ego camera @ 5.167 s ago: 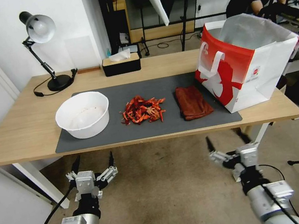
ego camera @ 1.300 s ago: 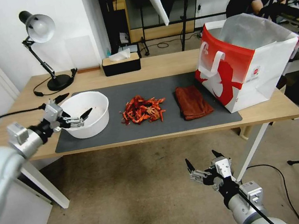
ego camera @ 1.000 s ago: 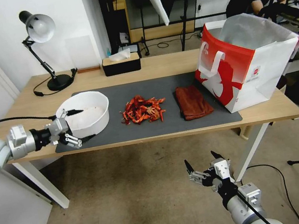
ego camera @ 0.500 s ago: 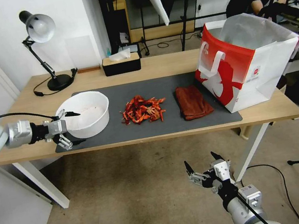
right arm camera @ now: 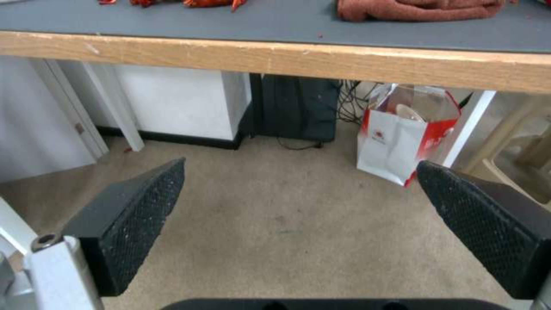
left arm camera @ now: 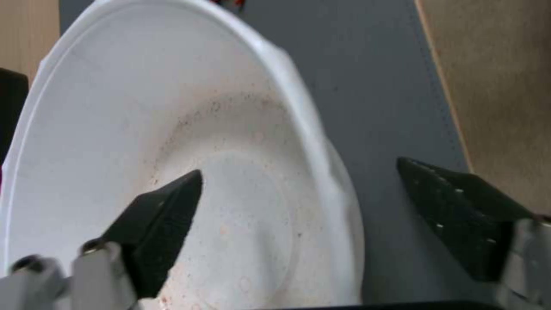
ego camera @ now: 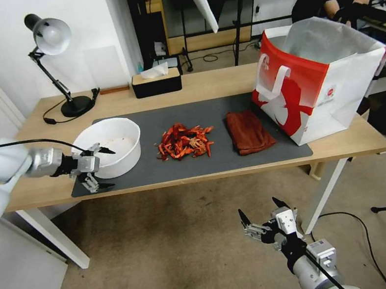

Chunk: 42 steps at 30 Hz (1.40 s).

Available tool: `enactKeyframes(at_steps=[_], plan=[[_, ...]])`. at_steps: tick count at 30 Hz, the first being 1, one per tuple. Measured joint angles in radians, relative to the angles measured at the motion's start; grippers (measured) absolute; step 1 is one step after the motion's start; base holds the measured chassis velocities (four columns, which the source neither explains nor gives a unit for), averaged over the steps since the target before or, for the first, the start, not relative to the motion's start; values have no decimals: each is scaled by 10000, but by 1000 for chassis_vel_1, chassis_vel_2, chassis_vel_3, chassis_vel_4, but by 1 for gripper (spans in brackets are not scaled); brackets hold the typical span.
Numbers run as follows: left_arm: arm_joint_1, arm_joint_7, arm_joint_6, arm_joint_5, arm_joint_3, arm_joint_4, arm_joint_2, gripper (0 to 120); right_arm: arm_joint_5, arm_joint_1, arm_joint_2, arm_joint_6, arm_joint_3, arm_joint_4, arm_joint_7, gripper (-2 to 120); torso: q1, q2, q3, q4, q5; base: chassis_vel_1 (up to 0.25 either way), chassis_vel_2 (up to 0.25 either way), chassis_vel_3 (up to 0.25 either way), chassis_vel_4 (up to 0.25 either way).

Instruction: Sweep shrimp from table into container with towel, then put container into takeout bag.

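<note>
So the white container (ego camera: 107,148) sits at the left end of the grey mat (ego camera: 225,158) on the bench (ego camera: 34,177); left end effector (ego camera: 100,169) is spread wide straddling its near rim, one finger (left arm camera: 155,224) inside, the other outside; shrimp (ego camera: 183,142) and towel (ego camera: 249,131) lie further right; right end effector (ego camera: 260,209) hangs spread below the bench edge.

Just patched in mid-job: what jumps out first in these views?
The bright red shrimp heaped mid-mat on the table, with the towel and the big red-and-white takeout bag to their right. At the left, the left claw stands open astride the white container's near wall, one finger inside, one outside. The right claw hangs open below the table.
</note>
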Motion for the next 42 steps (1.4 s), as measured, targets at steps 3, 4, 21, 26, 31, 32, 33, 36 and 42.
enactKeyframes(at_steps=[3, 4, 21, 26, 31, 32, 33, 36, 42], plan=[[-280, 89, -66, 141, 187, 224, -78, 76, -42, 4, 22, 19, -27, -69, 8, 100, 0, 0, 0, 1, 1, 0, 0, 0, 0], [-280, 89, -66, 141, 187, 224, -78, 76, -42, 4, 22, 19, -27, -69, 8, 100, 0, 0, 0, 1, 1, 0, 0, 0, 0], [-589, 505, -457, 518, 429, 540, -56, 12, -133, 41, 80, 160, -120, -218, 2, 100, 1, 0, 0, 1, 0, 0, 0, 0, 0], [-497, 549, -515, 606, 380, 514, -39, 0, -130, 26, 68, 160, -102, -172, 0, 100, 0, 0, 0, 2, 0, 0, 0, 0, 0], [-307, 569, -525, 495, 225, 399, 6, 0, -127, 10, 68, 161, -104, -171, 0, 100, 0, 0, 0, -1, 0, 0, 0, 0, 0], [-204, 545, -550, 465, 133, 307, 63, 0, -124, 1, 63, 162, -107, -171, 0, 100, 0, 0, 0, 0, 0, 0, 0, 0, 0], [-204, 545, -550, 465, 133, 307, 63, 0, -124, 1, 63, 162, -107, -171, 0, 100, 0, 0, 0, 0, 0, 0, 0, 0, 0], [213, 441, -695, 80, -261, -256, 507, 0, -105, -22, 36, 175, -107, -171, -1, 100, 0, 0, -2, 2, 1, 0, 0, 0, 0], [997, 189, -1171, -105, -1030, -1150, 1054, 0, -87, -26, 26, 188, -121, -134, -3, 100, 0, 1, -2, 3, 2, 0, 0, 0, 0]])
